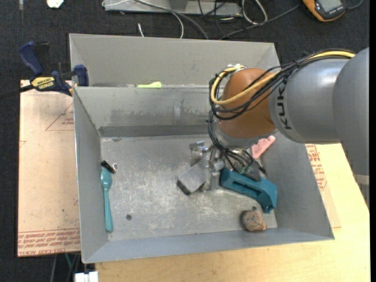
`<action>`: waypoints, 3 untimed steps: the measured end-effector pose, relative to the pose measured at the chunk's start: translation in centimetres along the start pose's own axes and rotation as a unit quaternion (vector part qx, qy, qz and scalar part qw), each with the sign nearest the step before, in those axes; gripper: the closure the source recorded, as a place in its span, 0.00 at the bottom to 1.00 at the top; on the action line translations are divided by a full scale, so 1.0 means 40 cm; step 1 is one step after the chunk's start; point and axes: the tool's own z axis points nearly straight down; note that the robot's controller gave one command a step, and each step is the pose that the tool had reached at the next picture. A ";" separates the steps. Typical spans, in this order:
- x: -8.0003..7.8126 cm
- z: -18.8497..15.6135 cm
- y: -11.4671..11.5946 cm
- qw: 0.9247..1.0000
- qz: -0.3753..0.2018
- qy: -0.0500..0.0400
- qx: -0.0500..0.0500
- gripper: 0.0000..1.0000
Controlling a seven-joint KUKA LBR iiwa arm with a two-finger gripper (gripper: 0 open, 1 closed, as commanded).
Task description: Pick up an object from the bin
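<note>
Grey block [191, 181]: lies on the floor of the bin [147, 107], about the centre.
Claw [207, 164]: low, at that block's upper right edge; how wide it stands, cannot tell (the arm covers it).
Teal tool [251, 188]: just right of the block.

The silver-grey arm [320, 101] bears black KUKA lettering, an orange wrist cover [245, 101] and black-and-yellow cables [258, 75]

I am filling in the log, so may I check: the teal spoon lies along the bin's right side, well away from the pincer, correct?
Not quite: the camera view shows the teal spoon along the bin's left side, not its right. It is indeed well away from the pincer, which is by a grey block near the middle.
</note>
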 end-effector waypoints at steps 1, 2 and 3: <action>0.000 -0.001 0.000 1.000 0.000 0.000 0.000 1.00; -0.011 -0.172 -0.003 1.000 0.000 0.002 -0.001 1.00; -0.036 -0.132 -0.070 0.997 -0.080 -0.003 0.000 1.00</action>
